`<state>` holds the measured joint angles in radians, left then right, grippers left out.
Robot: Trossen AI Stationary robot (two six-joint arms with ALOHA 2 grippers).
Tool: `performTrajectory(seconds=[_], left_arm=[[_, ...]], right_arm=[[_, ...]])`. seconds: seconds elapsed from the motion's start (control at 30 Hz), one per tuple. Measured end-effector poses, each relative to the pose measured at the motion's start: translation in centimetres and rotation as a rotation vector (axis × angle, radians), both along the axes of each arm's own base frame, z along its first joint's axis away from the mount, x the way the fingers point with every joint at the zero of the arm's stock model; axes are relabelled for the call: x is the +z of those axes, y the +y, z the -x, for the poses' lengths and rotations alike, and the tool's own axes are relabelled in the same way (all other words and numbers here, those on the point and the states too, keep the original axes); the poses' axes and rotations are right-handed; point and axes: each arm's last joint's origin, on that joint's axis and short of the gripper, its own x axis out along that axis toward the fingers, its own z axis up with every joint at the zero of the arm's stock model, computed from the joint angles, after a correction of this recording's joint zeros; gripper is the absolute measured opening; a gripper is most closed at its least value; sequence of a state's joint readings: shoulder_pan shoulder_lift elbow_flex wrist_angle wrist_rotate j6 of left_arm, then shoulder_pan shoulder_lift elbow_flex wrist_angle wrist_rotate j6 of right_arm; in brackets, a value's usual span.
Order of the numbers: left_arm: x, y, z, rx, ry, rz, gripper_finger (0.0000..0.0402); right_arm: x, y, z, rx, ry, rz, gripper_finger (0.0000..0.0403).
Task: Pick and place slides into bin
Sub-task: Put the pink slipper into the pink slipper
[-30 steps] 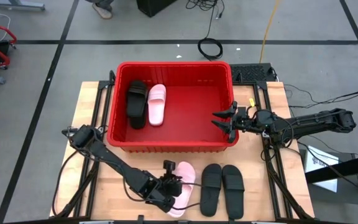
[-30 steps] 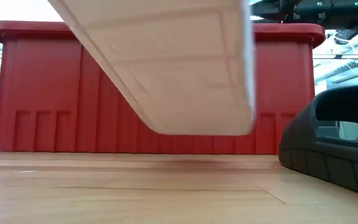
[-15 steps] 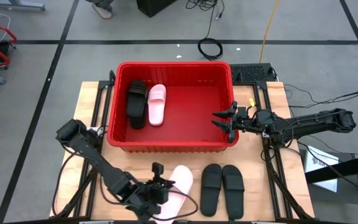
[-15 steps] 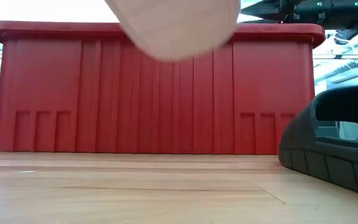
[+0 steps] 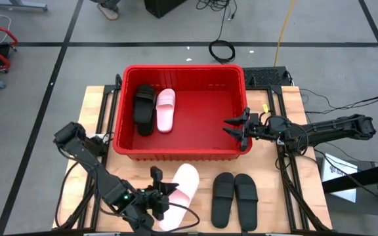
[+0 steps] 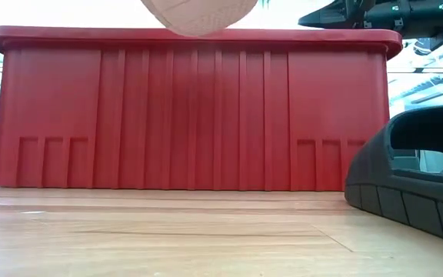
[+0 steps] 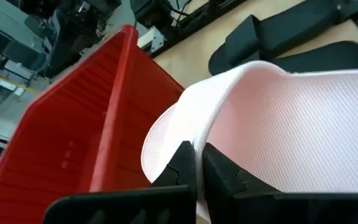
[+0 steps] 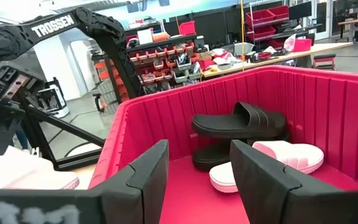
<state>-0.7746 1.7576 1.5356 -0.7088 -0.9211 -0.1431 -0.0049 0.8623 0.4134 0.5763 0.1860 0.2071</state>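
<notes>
Left gripper (image 5: 157,195) clamps a pale pink slide (image 5: 179,185), seemingly sole-down; right gripper (image 5: 236,124) gapes

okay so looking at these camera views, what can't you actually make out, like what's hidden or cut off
- Low view: the lifted pink slide is cut off by the top edge; only its rounded end shows.
- Low view: the bin wall hides everything inside it.
- Low view: a black slide is cut by the right edge.
- Left wrist view: the left gripper covers the slide's pinched edge.
- Right wrist view: the open right gripper blocks the bin's near floor.
</notes>
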Motion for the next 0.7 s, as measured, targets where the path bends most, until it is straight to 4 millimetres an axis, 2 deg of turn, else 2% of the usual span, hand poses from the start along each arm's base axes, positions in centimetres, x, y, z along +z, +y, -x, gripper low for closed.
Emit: performTrajectory(seconds=[0.17, 0.47, 0.57, 0.7], left_arm=[[1.4, 0.7, 0.6, 0.020, -0.044, -0.035, 0.0001], [3.5, 2.4, 2.4, 0.056, -0.055, -0.141, 0.0001], [4.2, 4.0, 2.5, 0.113, -0.062, -0.204, 0.0001], [6.1, 7.1, 2.7, 0.183, -0.068, -0.192, 0.0001]], right_arm=[[0.0, -0.1, 0.0, -0.009, 0.000, 0.011, 0.0164], [0.6, -0.8, 0.2, -0.157, -0.033, 0.085, 0.0164], [0.7, -1.3, 0.2, -0.184, -0.052, 0.070, 0.0164], [0.7, -1.9, 0.3, -0.189, -0.048, 0.072, 0.0164]])
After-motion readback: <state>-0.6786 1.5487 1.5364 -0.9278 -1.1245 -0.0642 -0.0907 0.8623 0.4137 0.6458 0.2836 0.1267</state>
